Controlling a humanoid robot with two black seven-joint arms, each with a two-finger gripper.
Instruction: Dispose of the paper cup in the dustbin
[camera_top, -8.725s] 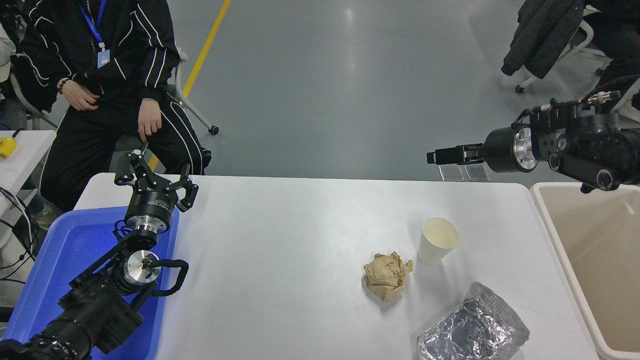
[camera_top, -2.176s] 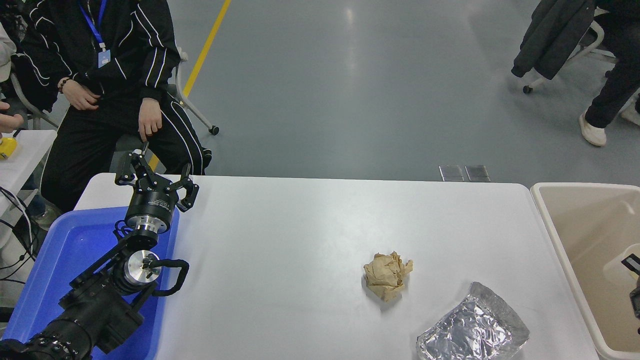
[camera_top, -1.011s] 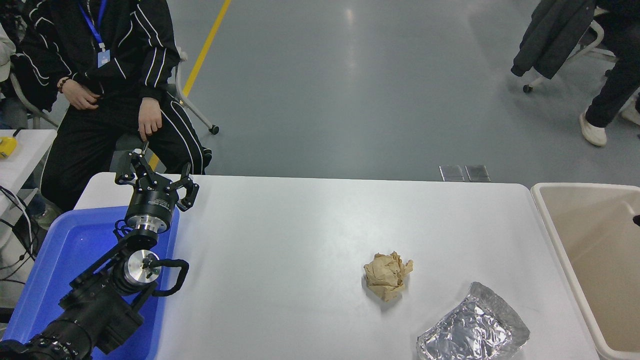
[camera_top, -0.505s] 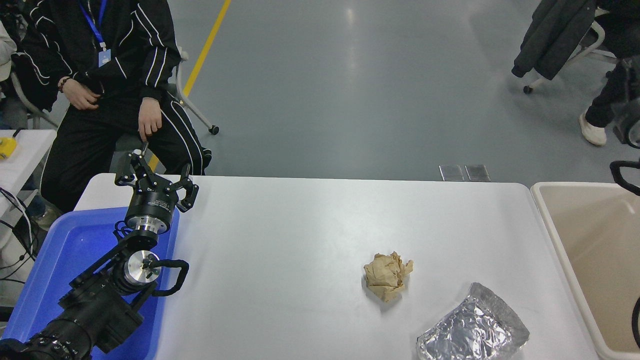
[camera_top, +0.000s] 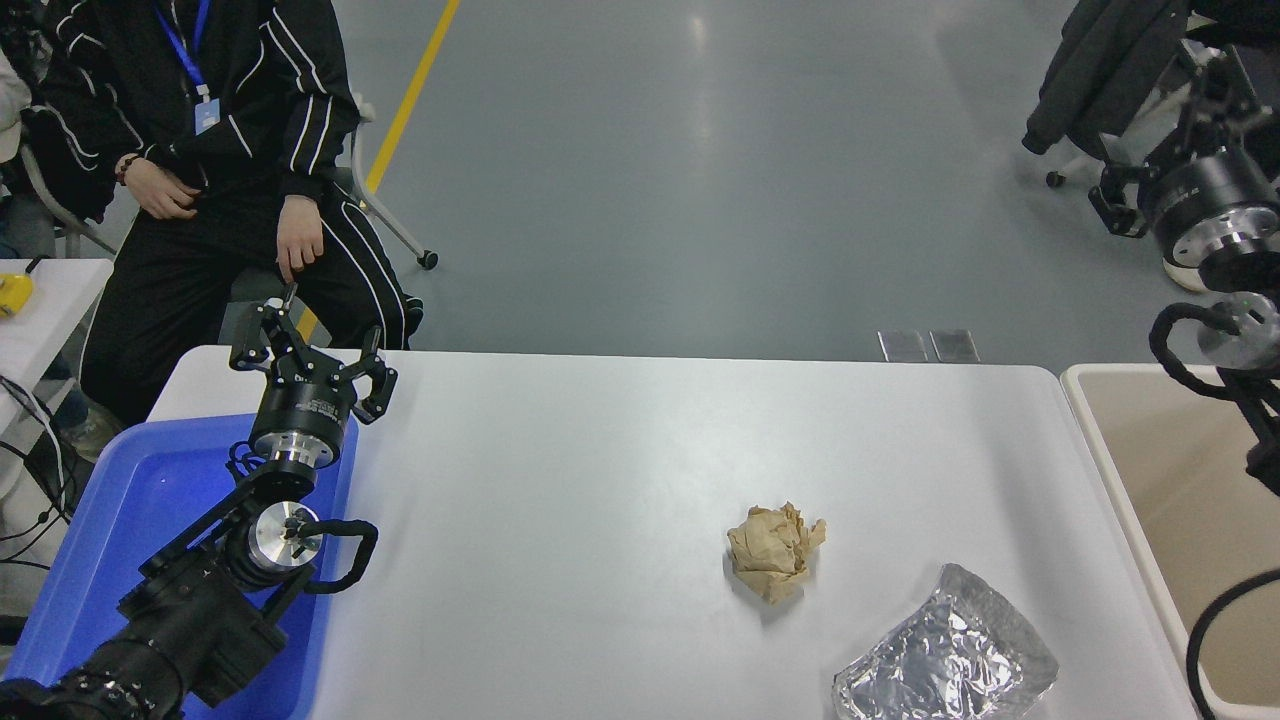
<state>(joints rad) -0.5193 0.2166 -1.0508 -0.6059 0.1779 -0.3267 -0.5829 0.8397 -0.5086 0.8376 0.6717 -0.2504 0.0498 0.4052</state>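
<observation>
Head view: the paper cup is nowhere visible, neither on the table (camera_top: 620, 450) nor in the part of the dustbin (camera_top: 1105, 460) that shows, so the drop looks done; retreat is what remains. The right end effector (camera_top: 1165, 130) is raised beyond the bin, fingers apart and empty. The left end effector (camera_top: 305, 345), also spread, is parked over the blue tray (camera_top: 90, 530). A brown paper ball (camera_top: 775, 550) and foil bag (camera_top: 945, 660) lie clear of any path

A: Where's the right gripper (camera_top: 1160, 140)?
B: Beyond the dustbin's (camera_top: 1105, 470) far rim, off the table's (camera_top: 560, 500) right end.
A: And left of it?
B: The paper ball (camera_top: 775, 550); the foil bag (camera_top: 945, 660) sits nearer, seemingly apart.
</observation>
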